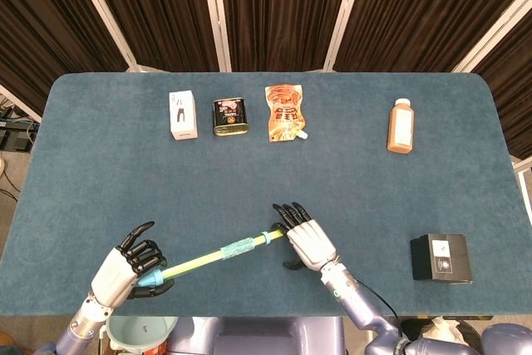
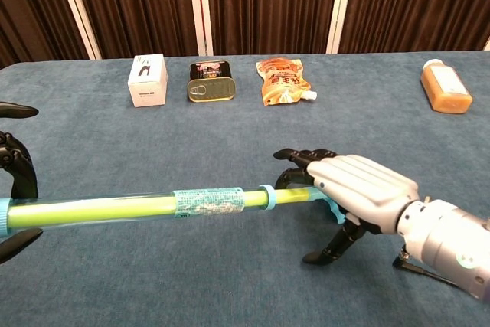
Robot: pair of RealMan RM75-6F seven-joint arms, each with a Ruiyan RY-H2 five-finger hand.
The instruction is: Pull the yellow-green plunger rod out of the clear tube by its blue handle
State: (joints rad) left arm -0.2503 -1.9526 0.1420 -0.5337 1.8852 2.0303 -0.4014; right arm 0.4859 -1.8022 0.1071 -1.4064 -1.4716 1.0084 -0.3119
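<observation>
While the left hand (image 1: 123, 266) grips the clear tube (image 2: 138, 206) by its capped end, holding it up over the tabletop (image 1: 374, 189), the right hand (image 2: 354, 189) sits over the blue handle (image 2: 331, 208). I cannot tell if its fingers have closed on it. If not, they may slip off when pulling. The yellow-green rod (image 2: 92, 210) is mostly inside the tube. A hard tug could yank the tube free.

Table (image 1: 100, 164): matt blue-grey cloth, felt-like nap; clear tube (image 2: 115, 208) glossy see-thru plastic w/ paper-looking label, plunger rod (image 2: 291, 196) smooth yellow-green plastic; right hand (image 2: 360, 193) satin white shell w/ black fingers (image 2: 295, 156); tin (image 2: 210, 87) shiny metal; pouch (image 1: 284, 111) glossy foil-like film.
</observation>
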